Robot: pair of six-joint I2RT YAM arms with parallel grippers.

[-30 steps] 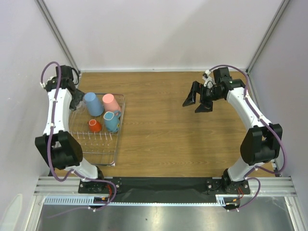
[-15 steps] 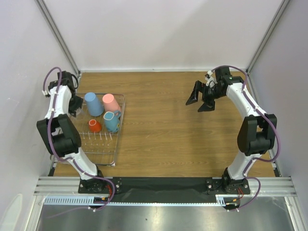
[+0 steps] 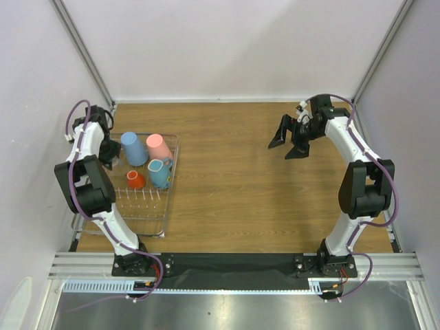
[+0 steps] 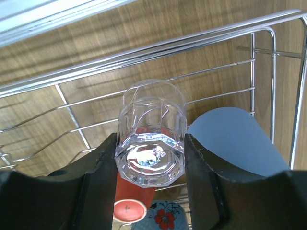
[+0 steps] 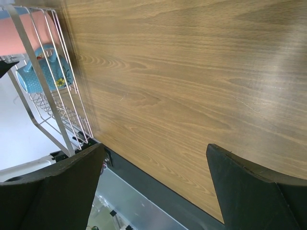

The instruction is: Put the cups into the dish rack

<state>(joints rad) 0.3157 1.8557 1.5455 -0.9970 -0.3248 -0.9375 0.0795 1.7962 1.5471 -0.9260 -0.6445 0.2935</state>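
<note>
Glass (image 4: 151, 139) – tiny, clear – pinched between left fingers (image 4: 91, 187), long axis along them, over dish rack (image 4: 273, 72); right fingers (image 5: 48, 191) spread.

Dish rack (image 3: 137, 210) on the left of the table (image 3: 240, 179), cups (image 3: 133, 148) inside.
</note>
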